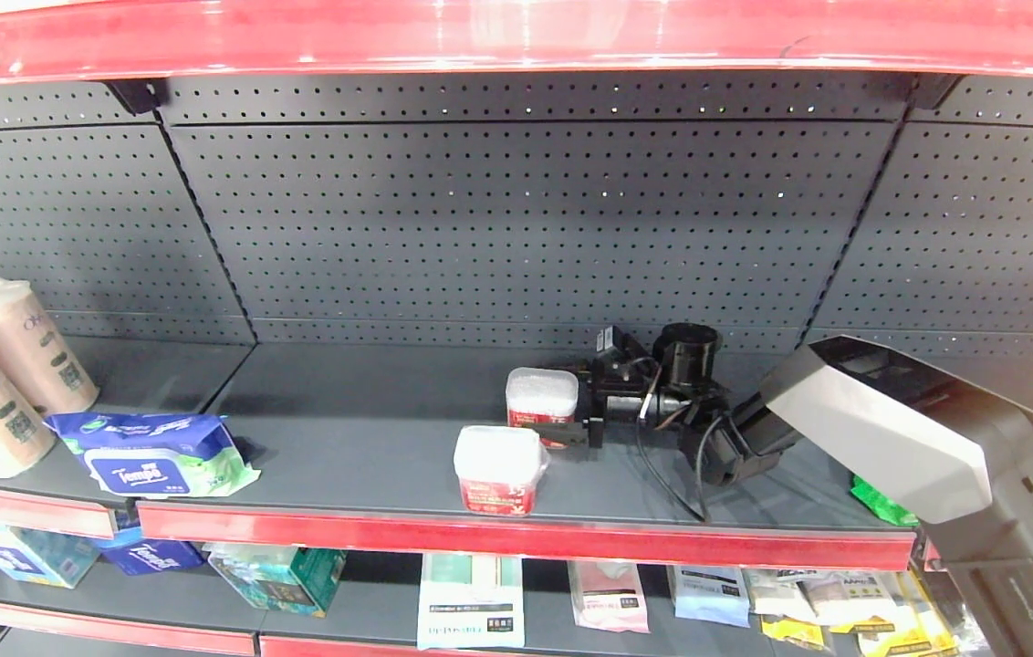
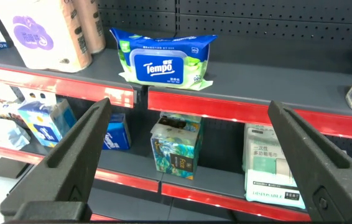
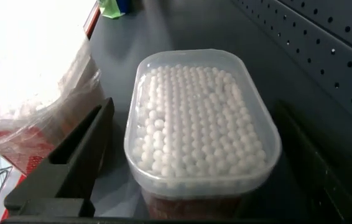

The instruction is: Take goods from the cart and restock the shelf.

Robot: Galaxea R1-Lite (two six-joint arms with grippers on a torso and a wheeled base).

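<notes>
- My right gripper (image 1: 564, 403) is over the grey shelf (image 1: 370, 429); its fingers (image 3: 76, 168) are spread to either side of a clear tub of cotton swabs (image 3: 198, 118), with a gap visible beside one finger
- The tub of cotton swabs stands upright on the shelf; a second tub (image 1: 498, 470) of the same kind stands just in front of it, near the red front edge
- My left gripper (image 2: 188, 107) hangs in front of the shelving; its fingers (image 2: 70, 162) are wide apart, holding nothing
- A blue and green wipes pack (image 1: 156, 453) lies further left on the same shelf; paper rolls (image 1: 1, 365) stand beside it at the far left
</notes>
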